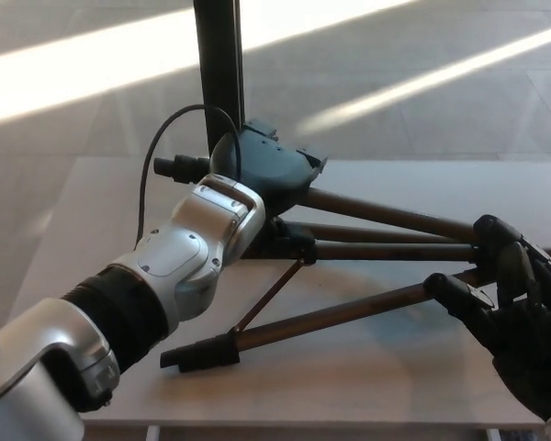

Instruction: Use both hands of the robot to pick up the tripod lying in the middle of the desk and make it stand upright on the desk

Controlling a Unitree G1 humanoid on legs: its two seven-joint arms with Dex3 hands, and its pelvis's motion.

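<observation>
— Sunlit floor fills the upper half of the head view, crossed by pale bands of light, with a dark post (219,69) rising at 12 o'clock. Below it lies the pale desk (367,367). What sits on it?

— One tripod (349,248), lying on its side across the middle of the desk. Its brown legs come together toward 3 o'clock, and one leg runs down toward 7 o'clock, ending in a black foot (200,351) near the front edge. A thin brace links that leg to a black collar on the middle tube.

— And the robot's arms?

— Its silver left arm comes in from 8 o'clock, and the left hand (266,165) sits toward the tripod's foot end, just above centre. It appears wrapped over that end, but the fingers are hidden behind the wrist, so I cannot tell whether it is clenched. A black cable (156,156) loops up from the wrist.

— Right side?

— At 4 o'clock the right hand (510,317) grasps the tripod, its black fingers (459,296) curled around the near leg where it passes the hand.
</observation>
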